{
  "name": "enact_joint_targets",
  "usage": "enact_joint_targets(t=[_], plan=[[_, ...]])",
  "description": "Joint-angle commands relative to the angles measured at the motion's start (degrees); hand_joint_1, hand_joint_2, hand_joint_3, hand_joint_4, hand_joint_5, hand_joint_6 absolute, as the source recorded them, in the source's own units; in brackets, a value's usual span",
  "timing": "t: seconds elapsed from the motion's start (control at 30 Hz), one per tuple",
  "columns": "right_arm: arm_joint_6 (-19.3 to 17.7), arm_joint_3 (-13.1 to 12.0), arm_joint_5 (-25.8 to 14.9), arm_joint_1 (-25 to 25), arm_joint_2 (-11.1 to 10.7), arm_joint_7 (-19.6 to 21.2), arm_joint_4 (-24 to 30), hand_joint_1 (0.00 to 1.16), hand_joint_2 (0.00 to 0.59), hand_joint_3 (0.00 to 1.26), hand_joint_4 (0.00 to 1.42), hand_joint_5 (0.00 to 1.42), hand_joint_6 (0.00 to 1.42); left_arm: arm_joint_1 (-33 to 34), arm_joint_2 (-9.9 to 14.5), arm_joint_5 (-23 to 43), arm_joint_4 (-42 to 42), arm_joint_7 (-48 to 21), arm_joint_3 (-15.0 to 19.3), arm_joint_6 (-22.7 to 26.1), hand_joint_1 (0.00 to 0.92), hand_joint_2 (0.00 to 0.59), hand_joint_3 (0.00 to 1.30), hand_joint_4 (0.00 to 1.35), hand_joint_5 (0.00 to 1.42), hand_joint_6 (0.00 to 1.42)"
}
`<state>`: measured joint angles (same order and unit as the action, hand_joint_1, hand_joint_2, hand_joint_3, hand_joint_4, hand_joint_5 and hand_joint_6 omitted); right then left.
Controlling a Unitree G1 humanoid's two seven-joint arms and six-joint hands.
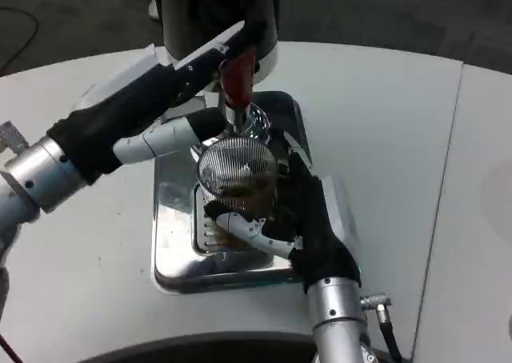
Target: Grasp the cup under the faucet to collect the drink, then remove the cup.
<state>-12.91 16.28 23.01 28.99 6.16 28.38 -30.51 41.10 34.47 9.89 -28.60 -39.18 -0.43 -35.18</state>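
- Your cup (238, 173) is a ribbed clear glass held tilted, its mouth leaning toward you, directly beneath the faucet (240, 115).
- It sits over the drain grate of the shiny metal drip tray (172, 219), toward the tray's far middle; the tray itself lies near the centre of the white table (384, 139).
- You can see brown drink in the lower part of the cup.
- Your right hand (288, 219) grasps the cup from the near right side: white-and-black fingers (244, 225) wrap across its lower front, the dark palm against its right wall.
- Your left hand (200, 99) reaches in from the tray's far left corner and lies at the red tap handle (237, 79) above the faucet; a white finger (160, 139) stretches toward the cup's left rim. Whether it actually clamps the handle, I cannot tell.
- The dark dispenser body (216, 11) stands at the tray's far edge.
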Motion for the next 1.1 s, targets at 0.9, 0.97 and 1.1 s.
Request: enact_joint_targets(t=[0.9,0.97,1.1], plan=[[-1.06,1.56,-0.95,1.91,4.92,4.95,-0.7,0.94,0.135,0.71,0.75,0.88,0.8,-8.64,-1.61,5.79,13.78,-0.66,7.96,12.16,0.0,0.074,0.11,0.01,0.1,0.05],[-1.06,1.76,-0.75,1.76,4.81,5.02,-0.25,0.94,0.131,0.73,0.75,0.91,0.88,-9.06,-1.54,6.36,14.84,-0.79,8.43,12.82,0.0,0.074,0.11,0.01,0.1,0.05],[-0.84,2.22,-0.38,1.38,4.6,5.17,0.64,0.95,0.123,0.75,0.77,0.96,0.93,-10.26,-1.54,7.41,16.89,-1.16,9.49,14.21,0.0,0.073,0.11,0.01,0.1,0.06]])
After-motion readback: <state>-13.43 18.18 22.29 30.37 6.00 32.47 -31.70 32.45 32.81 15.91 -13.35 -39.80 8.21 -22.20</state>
